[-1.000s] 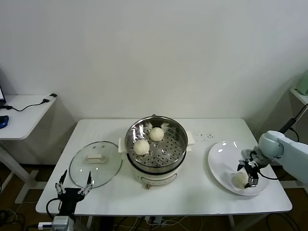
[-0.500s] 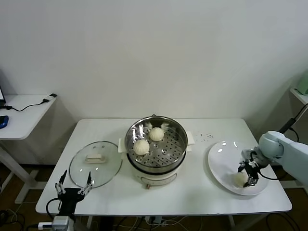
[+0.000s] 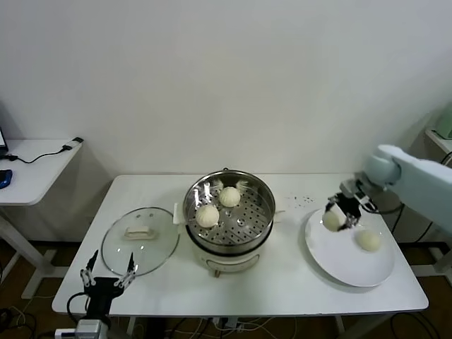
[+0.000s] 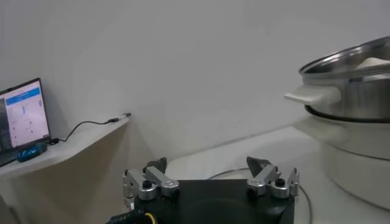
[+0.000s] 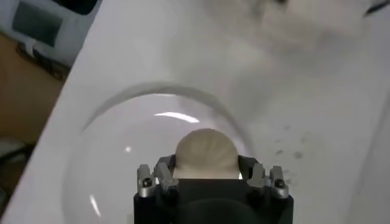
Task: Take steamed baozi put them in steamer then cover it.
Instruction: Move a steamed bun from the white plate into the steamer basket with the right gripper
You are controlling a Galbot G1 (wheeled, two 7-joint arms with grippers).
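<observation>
Right claw (image 3: 337,214) closed around a baozi (image 3: 332,220), above the plate (image 3: 349,267).

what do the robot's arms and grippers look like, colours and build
The right arm has a smooth, rounded shell of pale blue-white, with a dark cable trailing behind it. Its right gripper is black with small silver metal parts at the jaws. The left gripper is likewise black, a boxy base with two forked prongs tipped by silver screws and brackets; black cables run beneath it. No markings are readable.
</observation>
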